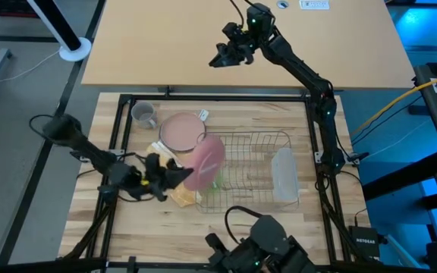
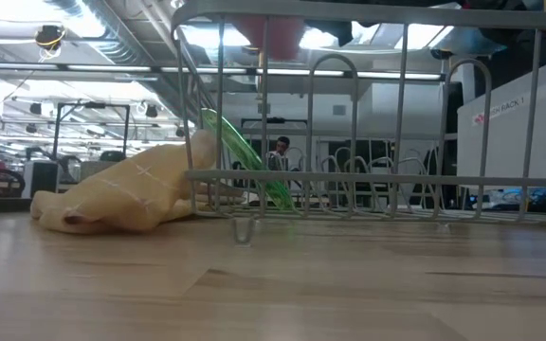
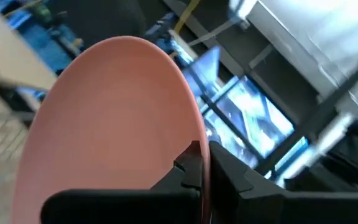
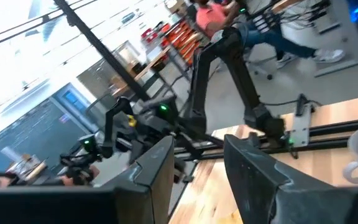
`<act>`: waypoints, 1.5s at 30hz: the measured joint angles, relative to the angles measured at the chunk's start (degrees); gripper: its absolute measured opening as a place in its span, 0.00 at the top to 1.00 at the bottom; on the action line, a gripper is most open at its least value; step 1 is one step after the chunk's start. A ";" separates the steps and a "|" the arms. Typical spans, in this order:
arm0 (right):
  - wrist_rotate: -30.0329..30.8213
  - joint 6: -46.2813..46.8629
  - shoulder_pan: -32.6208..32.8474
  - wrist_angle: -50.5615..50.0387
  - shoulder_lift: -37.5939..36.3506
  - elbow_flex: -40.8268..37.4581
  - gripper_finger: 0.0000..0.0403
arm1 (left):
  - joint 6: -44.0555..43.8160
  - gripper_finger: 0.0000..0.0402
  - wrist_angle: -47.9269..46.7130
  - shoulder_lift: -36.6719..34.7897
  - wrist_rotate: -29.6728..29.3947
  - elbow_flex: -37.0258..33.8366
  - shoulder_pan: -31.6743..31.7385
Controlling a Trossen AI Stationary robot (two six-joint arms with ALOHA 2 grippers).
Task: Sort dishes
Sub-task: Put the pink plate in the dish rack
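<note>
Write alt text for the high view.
The left gripper holds a pink plate tilted over the wire dish rack's left end. A pink bowl and grey mug sit behind; the right gripper waits, open, beyond the table.

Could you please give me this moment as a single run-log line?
left gripper: jaws shut on pink plate, held at wire rack edge | right gripper: open, parked beyond table | pink bowl, grey mug: unsorted
</note>
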 joint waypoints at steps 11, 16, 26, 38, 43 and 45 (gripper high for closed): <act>-1.56 -0.61 -3.03 -0.02 -0.07 0.00 0.65 | -22.50 1.00 11.46 16.23 -14.00 0.02 0.03; -1.59 -0.66 -2.90 -0.05 -0.09 0.00 0.65 | -24.71 1.00 11.23 16.75 -15.66 0.02 0.95; -1.59 -0.72 -2.90 -1.29 -0.11 0.00 0.65 | -27.63 1.00 7.50 16.59 -18.16 0.07 1.87; -1.56 -6.93 -2.88 -8.71 -0.11 0.00 0.65 | -32.15 0.95 2.06 16.47 -18.12 0.09 1.83; -1.01 -9.96 -2.88 -12.21 -0.11 0.00 0.65 | -32.16 0.92 1.41 16.51 -18.05 0.09 1.85; -0.95 -10.14 -2.85 -12.78 -0.11 0.00 0.65 | -31.82 0.90 1.28 16.51 -18.05 0.09 1.83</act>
